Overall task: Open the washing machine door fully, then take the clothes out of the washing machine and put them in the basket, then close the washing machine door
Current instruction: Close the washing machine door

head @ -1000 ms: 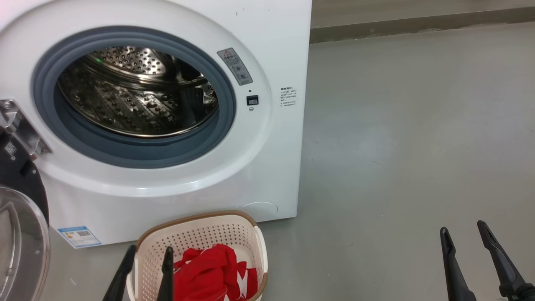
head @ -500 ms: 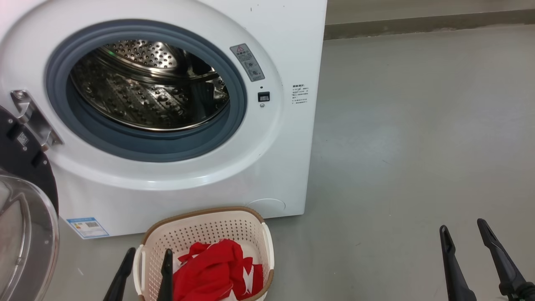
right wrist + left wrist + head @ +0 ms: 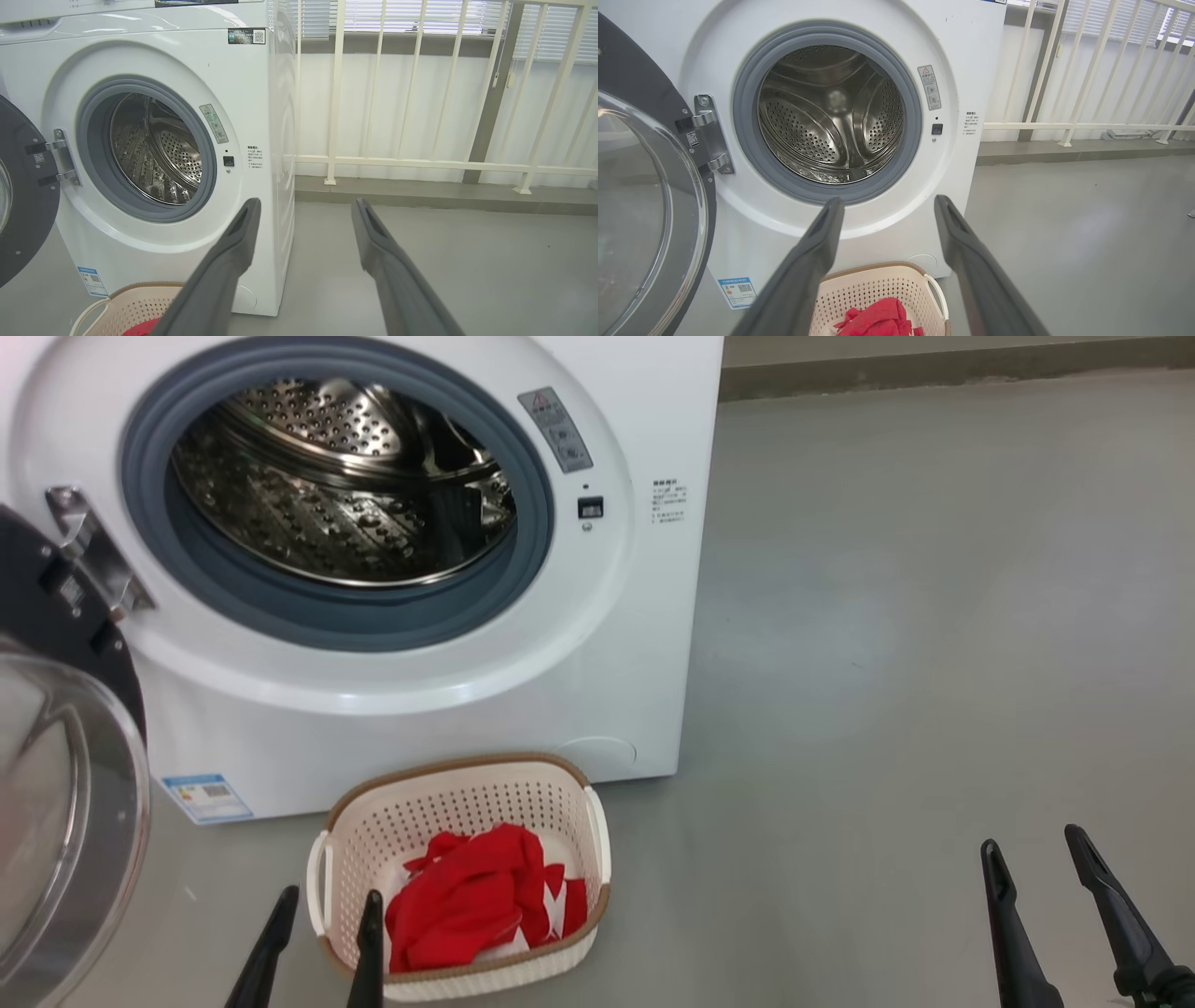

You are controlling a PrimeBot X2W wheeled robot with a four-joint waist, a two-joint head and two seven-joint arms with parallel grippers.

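Head view, the washing machine stands at far left on the grey floor. The washing machine door is swung wide open to the left on its steel hinge. Its black rim and bulging glass bowl face the near side, well apart from the opening.

Container 1, the drum: it is ringed by the grey gasket. What shows inside is perforated steel wall and raised ribs. The left wrist view gives the same reading down to the back wall.

Container 2, the basket: it sits on the floor just in front of the machine, below the right half of the opening. It is upright, with the brown rim uppermost. The clothes lie inside it as one crumpled red heap with white patches. The heap sits toward the near side of the basket and below the rim. The cream bottom shows at the far left corner.

The blue label is on the lower left corner of the machine front.

The left gripper is at the basket's near left corner, fingers spread, nothing between them. One finger overlaps the rim in the head view; contact cannot be judged. The right gripper is over bare floor, well to the right of the basket, fingers likewise spread and holding nothing.

In the right wrist view a white railing stands beyond the machine's right side.
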